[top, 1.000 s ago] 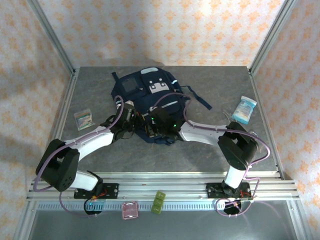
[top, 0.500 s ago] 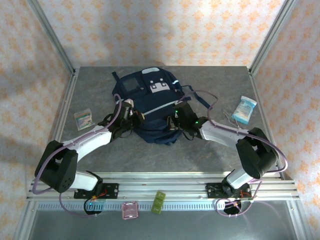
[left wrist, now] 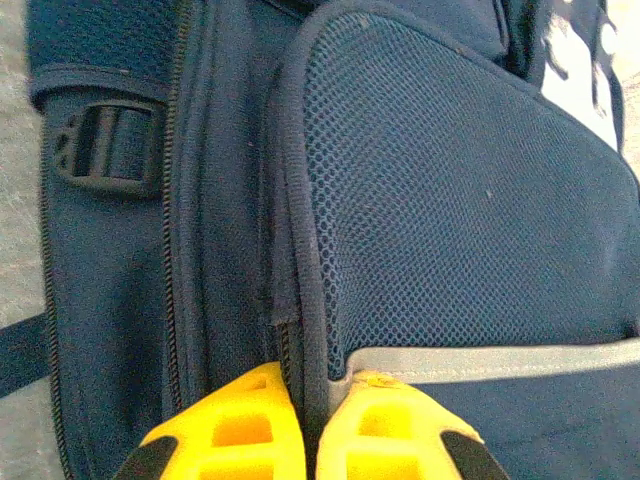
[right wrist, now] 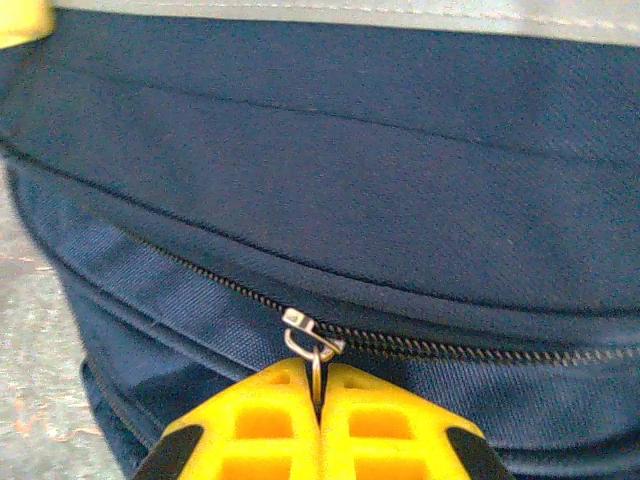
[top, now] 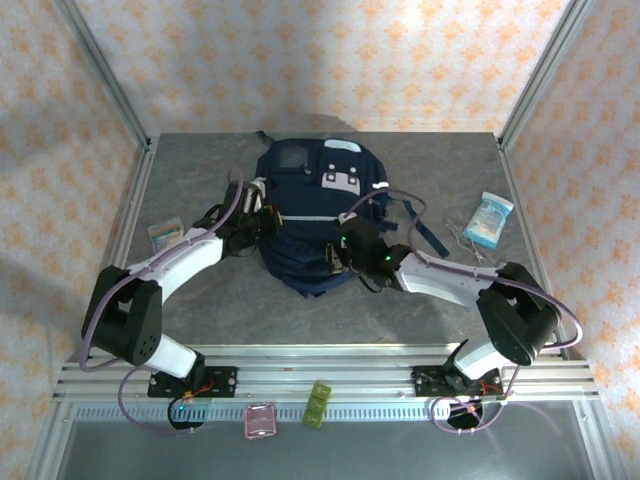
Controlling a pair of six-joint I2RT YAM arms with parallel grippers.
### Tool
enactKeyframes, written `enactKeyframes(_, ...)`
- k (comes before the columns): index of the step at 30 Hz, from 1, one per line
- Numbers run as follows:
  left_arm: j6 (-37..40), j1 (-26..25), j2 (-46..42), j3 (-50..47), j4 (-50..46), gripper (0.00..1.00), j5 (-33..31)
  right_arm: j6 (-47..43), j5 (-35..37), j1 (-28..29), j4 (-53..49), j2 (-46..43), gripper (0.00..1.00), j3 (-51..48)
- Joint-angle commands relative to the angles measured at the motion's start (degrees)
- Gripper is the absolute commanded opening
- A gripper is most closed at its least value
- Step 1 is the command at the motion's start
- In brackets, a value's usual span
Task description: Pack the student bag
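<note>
The bag (top: 310, 235) lies flat at the middle of the desk (top: 290, 320), toward the far side, patches up. Over the last second it has swung round and slid a little right and away, so its top now points nearly straight at the far wall instead of leaning left.

The right jaws were at the bag's near middle, then out by its right flank. Now they sit at its near right edge, clamped together on the zip pull (right wrist: 312, 345). The left jaws have stayed at the left flank, closed on a seam (left wrist: 288, 250) beside the mesh pocket (left wrist: 450, 200).

I judge the bag squared up and anchored for unzipping; whether the zipper (right wrist: 430, 345) has begun to part I cannot tell. A tissue pack (top: 490, 220) lies well to the right and a small packet (top: 166, 235) to the left, both still unpacked.
</note>
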Motion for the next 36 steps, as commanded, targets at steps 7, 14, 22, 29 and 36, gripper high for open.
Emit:
enactKeyframes(7, -2.84, 3.18, -4.76, 1.77, 2.96, 0.45, -4.51, 4.54, -7.26, 2.58, 5.82, 7.89, 0.00, 8.00)
enactKeyframes(14, -13.52, -4.19, -13.38, -9.91, 4.21, 0.52, -7.32, 3.85, -7.58, 2.59, 6.53, 8.62, 0.00, 7.27)
enactKeyframes(22, -25.71, -10.90, -11.00, -14.10, 12.32, 0.56, -8.42, 4.06, -7.36, 2.59, 7.90, 7.66, 0.00, 5.42)
enactKeyframes(29, -28.12, -11.43, -6.17, -12.87, 16.20, 0.57, -10.44, 4.55, -8.02, 2.98, 8.64, 8.01, 0.00, 5.18)
enactKeyframes(36, -27.47, -10.96, -0.96, -10.37, 15.79, 0.28, -12.43, 4.22, -7.89, 3.32, 7.87, 7.82, 0.00, 5.52)
